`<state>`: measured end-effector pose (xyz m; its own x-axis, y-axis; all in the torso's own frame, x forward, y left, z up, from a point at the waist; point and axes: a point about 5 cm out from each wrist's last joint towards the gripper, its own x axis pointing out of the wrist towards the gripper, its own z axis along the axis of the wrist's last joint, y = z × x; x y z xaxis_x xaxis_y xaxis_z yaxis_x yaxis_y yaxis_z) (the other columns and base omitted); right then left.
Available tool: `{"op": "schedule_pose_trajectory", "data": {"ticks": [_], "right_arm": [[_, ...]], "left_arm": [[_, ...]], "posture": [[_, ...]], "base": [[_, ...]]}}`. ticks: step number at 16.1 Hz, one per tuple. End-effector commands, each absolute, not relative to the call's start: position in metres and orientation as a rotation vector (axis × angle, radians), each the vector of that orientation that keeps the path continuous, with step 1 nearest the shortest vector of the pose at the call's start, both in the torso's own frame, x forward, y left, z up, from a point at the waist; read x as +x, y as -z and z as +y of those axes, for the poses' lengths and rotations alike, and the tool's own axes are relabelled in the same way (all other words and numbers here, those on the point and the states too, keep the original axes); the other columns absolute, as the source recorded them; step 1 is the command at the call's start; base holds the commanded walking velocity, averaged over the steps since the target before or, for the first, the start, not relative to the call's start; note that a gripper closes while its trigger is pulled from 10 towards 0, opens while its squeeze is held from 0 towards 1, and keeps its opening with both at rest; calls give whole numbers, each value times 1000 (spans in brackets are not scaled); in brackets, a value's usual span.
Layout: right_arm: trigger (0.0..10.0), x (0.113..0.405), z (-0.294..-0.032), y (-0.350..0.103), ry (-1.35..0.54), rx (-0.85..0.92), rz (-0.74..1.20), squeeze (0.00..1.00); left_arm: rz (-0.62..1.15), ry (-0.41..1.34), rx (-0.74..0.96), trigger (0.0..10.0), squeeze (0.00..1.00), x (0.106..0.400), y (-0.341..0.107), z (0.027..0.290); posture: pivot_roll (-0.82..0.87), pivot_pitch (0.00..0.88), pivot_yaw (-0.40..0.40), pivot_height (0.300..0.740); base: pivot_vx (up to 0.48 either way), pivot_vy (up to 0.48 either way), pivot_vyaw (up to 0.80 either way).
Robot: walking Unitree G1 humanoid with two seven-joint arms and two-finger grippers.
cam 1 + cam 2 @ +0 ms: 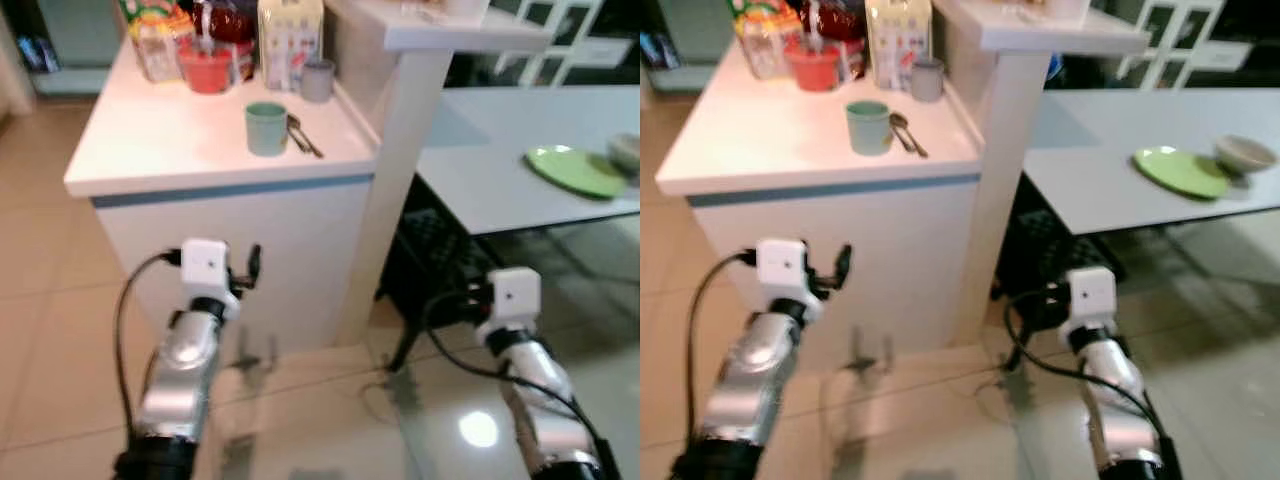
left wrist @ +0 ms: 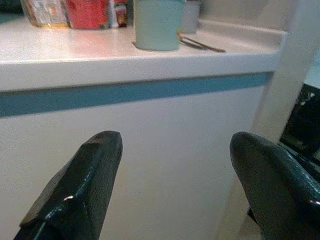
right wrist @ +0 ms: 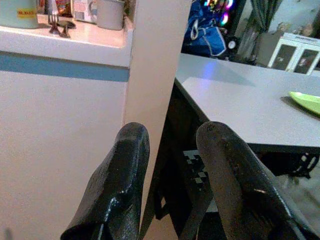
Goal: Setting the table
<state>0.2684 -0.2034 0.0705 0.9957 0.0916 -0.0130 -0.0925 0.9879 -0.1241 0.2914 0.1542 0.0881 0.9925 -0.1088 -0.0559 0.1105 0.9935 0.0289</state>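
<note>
A pale green cup [image 1: 266, 128] stands on the white counter [image 1: 170, 140], with a spoon and fork [image 1: 303, 137] lying just beside it and a grey cup [image 1: 317, 80] behind. On the grey dining table [image 1: 480, 170] to the right lie a green plate [image 1: 575, 170] and a white bowl [image 1: 1245, 153]. My left gripper [image 2: 175, 185] is open and empty. It is held low in front of the counter's white side, below the green cup [image 2: 157, 25]. My right gripper [image 3: 172, 165] is open by a narrow gap, empty, low beside the white post [image 3: 155, 60].
Red and clear containers [image 1: 205, 65] and a carton [image 1: 290, 35] crowd the counter's back. A raised white ledge [image 1: 450, 25] tops the post between counter and table. A dark chair [image 1: 435, 245] sits under the table. Tiled floor lies to the left.
</note>
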Motion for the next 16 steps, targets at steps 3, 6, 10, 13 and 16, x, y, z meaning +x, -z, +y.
{"op": "schedule_pose_trajectory", "data": {"ticks": [3,6,10,13,16], "right_arm": [[10000,268,-202,-73,-96,-119,-7,0],[10000,268,-202,-72,-97,-119,-4,0],[10000,268,-202,-72,-99,-123,-4,0],[10000,270,-202,-74,-101,-125,-11,0],[10000,272,-202,-75,-99,-127,-14,0]], "left_arm": [[50,118,34,10000,0,293,-90,155],[49,121,38,10000,0,294,-91,155],[52,112,57,10000,0,293,-90,155],[36,104,60,10000,0,295,-93,155],[38,109,71,10000,0,296,-94,154]], "posture": [[-2,0,-37,740],[-1,0,-36,740],[-1,0,-39,740],[-4,0,-39,740],[-4,0,-39,740]], "base": [[475,0,0],[472,0,0],[352,0,0],[0,0,0],[0,0,0]]}}
